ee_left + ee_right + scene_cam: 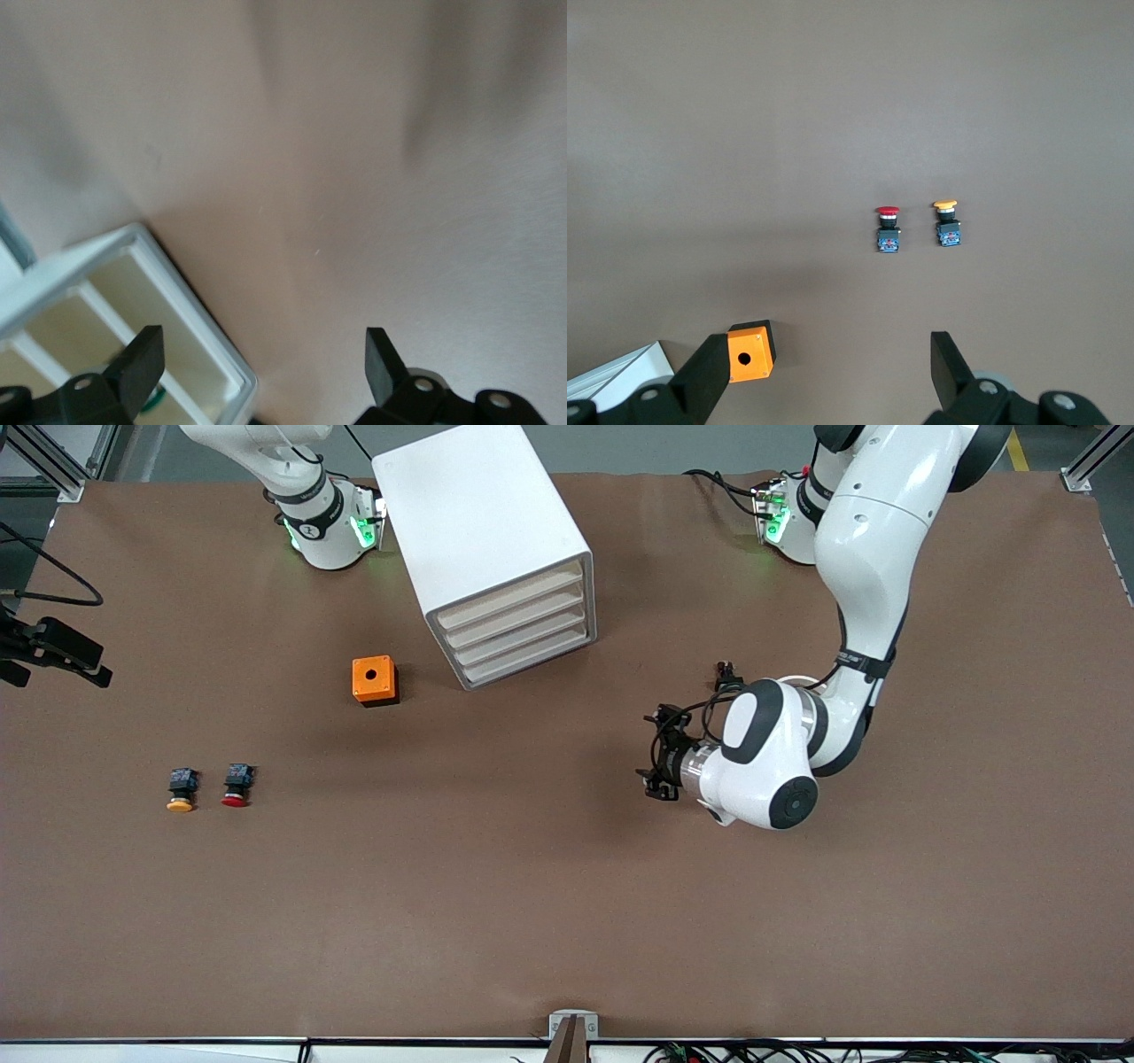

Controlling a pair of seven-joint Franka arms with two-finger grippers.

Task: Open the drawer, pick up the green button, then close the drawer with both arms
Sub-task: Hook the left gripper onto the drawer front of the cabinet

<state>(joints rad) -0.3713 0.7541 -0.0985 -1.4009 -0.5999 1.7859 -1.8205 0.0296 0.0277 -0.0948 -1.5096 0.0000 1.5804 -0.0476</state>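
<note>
Four beige drawer fronts sit stacked in the white cabinet [483, 531], and all of them look pushed in, including the lowest drawer [530, 659], which is the one nearest the tabletop. The green button isn't clearly visible anywhere; there's only a tiny green hint low in the left wrist view that I can't identify. The left gripper [654, 755] hangs low over bare brown table [567, 886], toward the left arm's end from the cabinet front, with its two black fingers [142, 359] spread wide apart and nothing between them. The right gripper [824, 372] is at the left edge of the front view, and its own wrist camera shows its fingers spread wide and empty too, up over the table. An orange box [375, 680] with a round hole on top sits just beside the cabinet, toward the right arm's end. Nearer the front camera and further that way, the red-capped button [236, 784] and yellow-capped button [181, 789] lie side by side, close but apart.
</note>
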